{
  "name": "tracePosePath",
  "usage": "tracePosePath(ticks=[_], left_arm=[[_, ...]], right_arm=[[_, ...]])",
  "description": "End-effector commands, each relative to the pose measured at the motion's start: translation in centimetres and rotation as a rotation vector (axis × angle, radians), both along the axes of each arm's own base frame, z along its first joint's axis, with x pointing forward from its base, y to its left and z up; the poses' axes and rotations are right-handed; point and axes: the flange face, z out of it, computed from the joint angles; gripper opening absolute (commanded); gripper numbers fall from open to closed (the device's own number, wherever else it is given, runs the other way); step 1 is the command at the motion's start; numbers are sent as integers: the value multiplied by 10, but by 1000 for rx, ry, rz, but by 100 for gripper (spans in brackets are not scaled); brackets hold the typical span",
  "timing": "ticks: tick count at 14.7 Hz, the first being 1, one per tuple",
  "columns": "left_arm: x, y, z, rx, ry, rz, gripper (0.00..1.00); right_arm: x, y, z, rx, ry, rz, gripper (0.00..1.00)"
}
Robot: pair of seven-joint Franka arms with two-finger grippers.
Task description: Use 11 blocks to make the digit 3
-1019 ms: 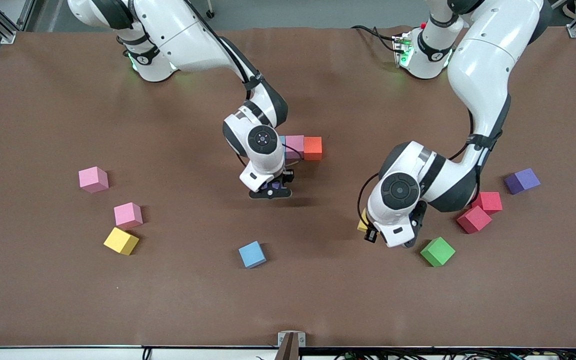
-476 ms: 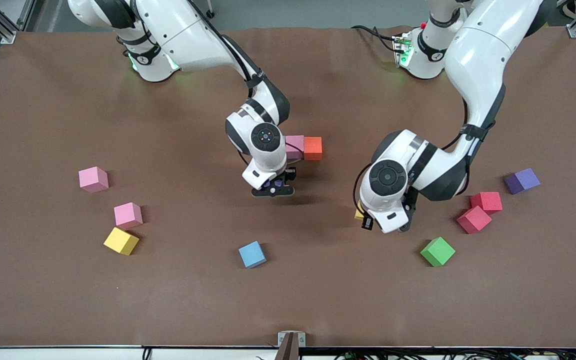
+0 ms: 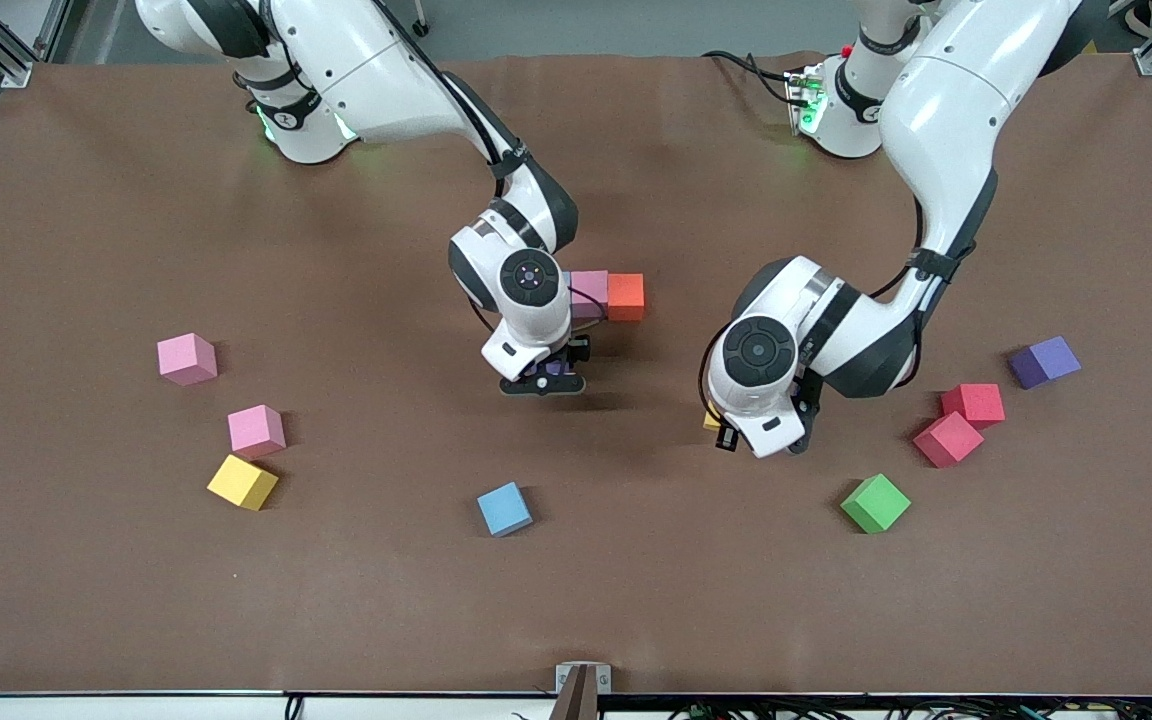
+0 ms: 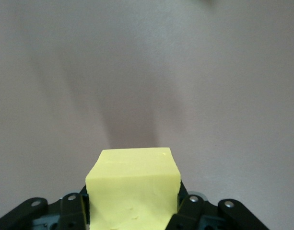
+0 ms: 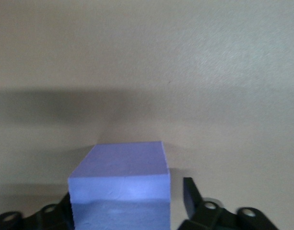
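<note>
1. Step in hand, as judged: placing a purple block [image 5: 120, 187] near the short row [image 3: 608, 294] of pink and orange cubes at mid worktop [image 3: 576, 600]; figure partly built.
2. Right claw [image 3: 542, 382] low, just nearer to the front camera than that row; fingers spread, with a gap beside the cube.
3. Left claw [image 3: 731, 432] clamped on a yellow block [image 4: 133, 184], over bare worktop.
4. Next, probably: straight lift of the right claw, no nudging.
5. Matte foam, square-edged, faintly dented; likely light and easily shoved.

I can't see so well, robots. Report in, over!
Left gripper shut on yellow block, over the table. Right gripper jaws open around purple block, near pink block and orange block.
</note>
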Motion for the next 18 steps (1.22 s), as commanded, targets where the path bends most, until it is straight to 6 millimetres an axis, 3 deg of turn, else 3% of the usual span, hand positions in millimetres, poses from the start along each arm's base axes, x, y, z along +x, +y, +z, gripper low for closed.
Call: tracePosePath(ticks=[1, 5, 7, 9, 13, 18], left_arm=[[-12, -2, 6, -1, 3, 60, 7], [-21, -14, -2, 13, -4, 185, 7], [-25, -21, -10, 12, -10, 234, 8], [-34, -39, -17, -4, -25, 264, 8], [-57, -89, -33, -74, -74, 323, 8], [-93, -143, -48, -123, -96, 305, 8]], right_arm=[[17, 0, 24, -1, 21, -32, 100], [57, -17, 67, 8, 16, -66, 100], [78, -33, 80, 25, -11, -53, 100], [97, -47, 91, 40, -36, 37, 100], [134, -71, 101, 63, -96, 217, 100], [169, -76, 96, 90, -191, 363, 100]])
